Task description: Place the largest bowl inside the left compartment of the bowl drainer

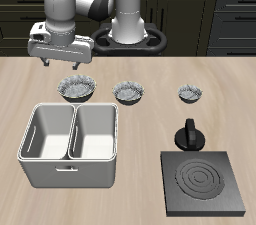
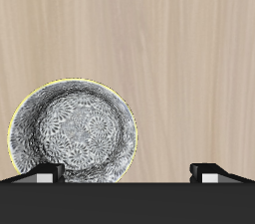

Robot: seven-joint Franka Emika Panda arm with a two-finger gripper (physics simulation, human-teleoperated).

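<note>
The largest bowl [image 1: 77, 89], grey-white speckled with a dark mottled inside, sits on the table just behind the bowl drainer [image 1: 72, 162]. The drainer is a light grey tub with two deep square wells, both empty. My gripper [image 1: 63, 62] hangs open and empty above the table, just behind and above the largest bowl. In the wrist view the bowl [image 2: 73, 133] lies below, offset to one side of my gripper [image 2: 127, 174], whose two fingertips [image 2: 45, 175] stand wide apart.
A medium speckled bowl [image 1: 129, 91] and a small one [image 1: 190, 93] stand in the same row as the largest. A flat black burner plate [image 1: 203, 182] lies near the table's front edge, with a black knobbed object [image 1: 189, 134] behind it.
</note>
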